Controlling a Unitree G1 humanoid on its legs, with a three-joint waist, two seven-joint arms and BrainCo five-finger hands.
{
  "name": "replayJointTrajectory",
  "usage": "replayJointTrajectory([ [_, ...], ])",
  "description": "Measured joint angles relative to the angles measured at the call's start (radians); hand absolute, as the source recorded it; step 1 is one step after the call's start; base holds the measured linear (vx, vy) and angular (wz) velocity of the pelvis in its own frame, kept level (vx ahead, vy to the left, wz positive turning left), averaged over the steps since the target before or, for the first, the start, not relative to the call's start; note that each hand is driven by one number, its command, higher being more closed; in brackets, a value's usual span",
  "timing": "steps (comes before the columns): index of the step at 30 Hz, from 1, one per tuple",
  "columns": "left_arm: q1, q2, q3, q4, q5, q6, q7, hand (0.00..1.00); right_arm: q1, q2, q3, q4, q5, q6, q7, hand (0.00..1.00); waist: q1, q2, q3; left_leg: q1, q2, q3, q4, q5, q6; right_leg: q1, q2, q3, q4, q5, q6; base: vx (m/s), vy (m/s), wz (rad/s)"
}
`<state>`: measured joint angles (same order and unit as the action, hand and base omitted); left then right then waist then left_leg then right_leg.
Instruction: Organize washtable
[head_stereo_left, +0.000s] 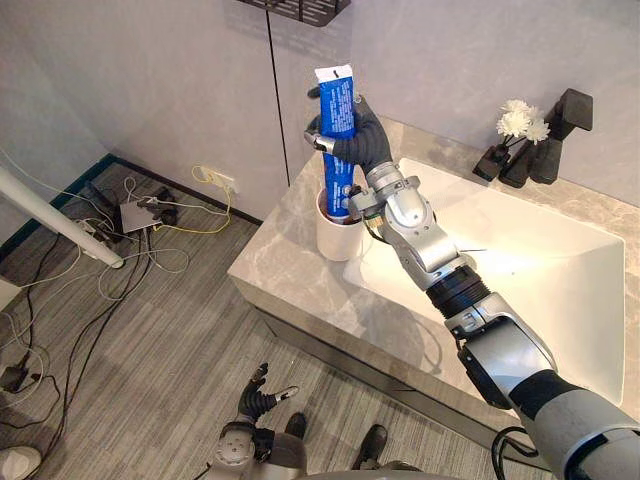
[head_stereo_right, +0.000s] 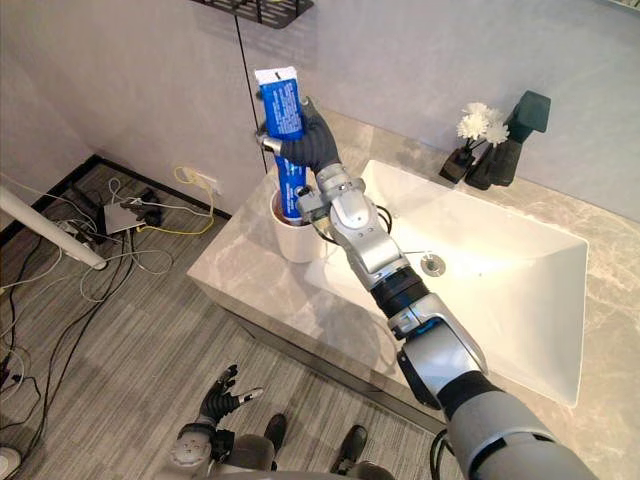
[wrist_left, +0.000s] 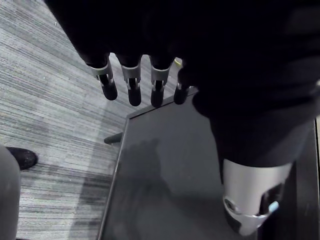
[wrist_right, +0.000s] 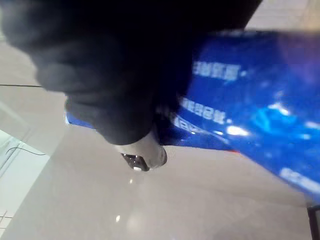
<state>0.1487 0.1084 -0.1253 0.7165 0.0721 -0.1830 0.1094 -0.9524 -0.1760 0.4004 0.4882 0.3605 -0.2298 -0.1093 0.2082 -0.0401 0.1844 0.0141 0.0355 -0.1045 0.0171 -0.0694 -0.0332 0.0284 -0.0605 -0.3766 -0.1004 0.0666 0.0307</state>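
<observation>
**Desk:** How far along is the washtable job?

**Photographer:** Midway, by my reading. The right hand (head_stereo_left: 362, 135) has its fingers (head_stereo_left: 321, 143) opening round the middle of a blue toothpaste tube (head_stereo_left: 336, 95), which stands upright. The crimped end rises above the fingers and the lower end dips below them into the mouth of a white cup (head_stereo_left: 340, 238). The tube is not yet released, and I cannot tell whether it touches the cup's bottom.

**Desk:** So what is left?

**Photographer:** Letting go fully and drawing the hand clear, I would judge. No other loose items show on the table (head_stereo_left: 285, 275) near the fingers.

**Desk:** What is in the containers?

**Photographer:** The cup, straight under the fingers at the table's corner, shows nothing but the tube. The white basin (head_stereo_left: 530, 290), well apart from the fingers along the arm's side, looks bare apart from its drain. A dark vase (head_stereo_left: 492, 160) of white flowers (head_stereo_left: 522, 122) stands beside the black tap (head_stereo_left: 550, 140) at the wall, far from the fingers. What the wire shelf (head_stereo_left: 300, 8) above the fingertips holds is out of sight.

**Desk:** And the other hand?

**Photographer:** The left hand (head_stereo_left: 262, 396) hangs low over the floor, its fingers straight and relaxed, holding nothing.
</observation>
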Motion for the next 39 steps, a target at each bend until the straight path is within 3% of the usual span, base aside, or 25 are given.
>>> replayJointTrajectory([
  [39, 0.006, -0.003, 0.001, 0.001, 0.000, 0.001, 0.000, 0.00, 0.078, 0.011, -0.037, -0.103, -0.010, -0.002, 0.006, 0.00, -0.016, -0.012, -0.008, 0.028, 0.001, 0.021, -0.003, 0.000, 0.000, 0.017, 0.001, 0.026, 0.000, 0.000, 0.000, 0.00, 0.000, -0.01],
])
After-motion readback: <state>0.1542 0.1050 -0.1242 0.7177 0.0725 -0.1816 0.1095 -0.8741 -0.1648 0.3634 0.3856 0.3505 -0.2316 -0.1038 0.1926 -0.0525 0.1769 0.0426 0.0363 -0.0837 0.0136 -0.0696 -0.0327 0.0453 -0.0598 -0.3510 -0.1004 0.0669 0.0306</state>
